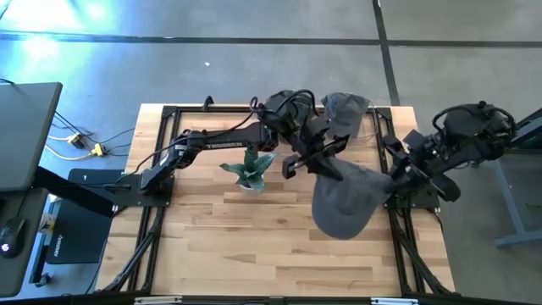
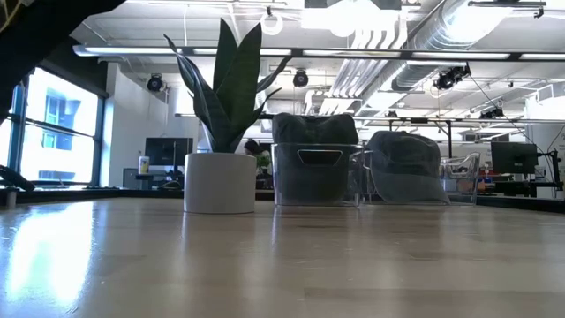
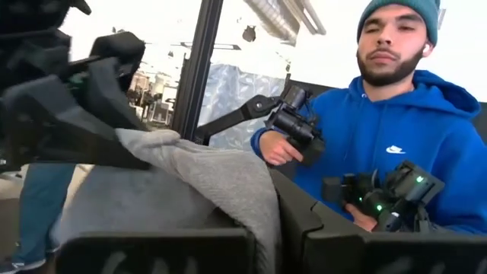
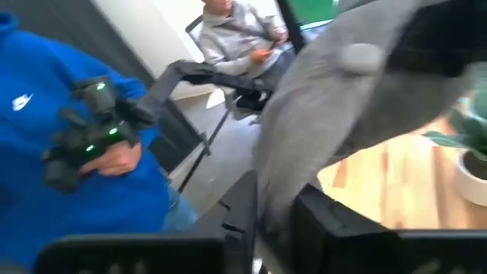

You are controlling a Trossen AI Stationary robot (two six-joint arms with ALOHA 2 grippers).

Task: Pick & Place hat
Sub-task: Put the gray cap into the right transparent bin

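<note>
Above the wooden table (image 1: 212,229), a grey hat (image 1: 345,202) hangs in the air at its right side, pinched by both the left gripper (image 1: 326,161) and right gripper (image 1: 391,188). A potted plant (image 1: 251,169) stands nearby.

Apart from an ASUS logo, no words, numbers or labels can be read anywhere in these views. The only other brand mark is a small white swoosh logo on the chest of the blue hoodie (image 3: 396,144) worn by the person beyond the table; it shows in the left wrist view and again, blurred, on the same hoodie in the right wrist view. The monitors (image 2: 164,152) in the room behind the table in the low view show nothing that can be read, and the laptop (image 1: 25,135) beside the table in the high view carries the small ASUS logo.
</note>
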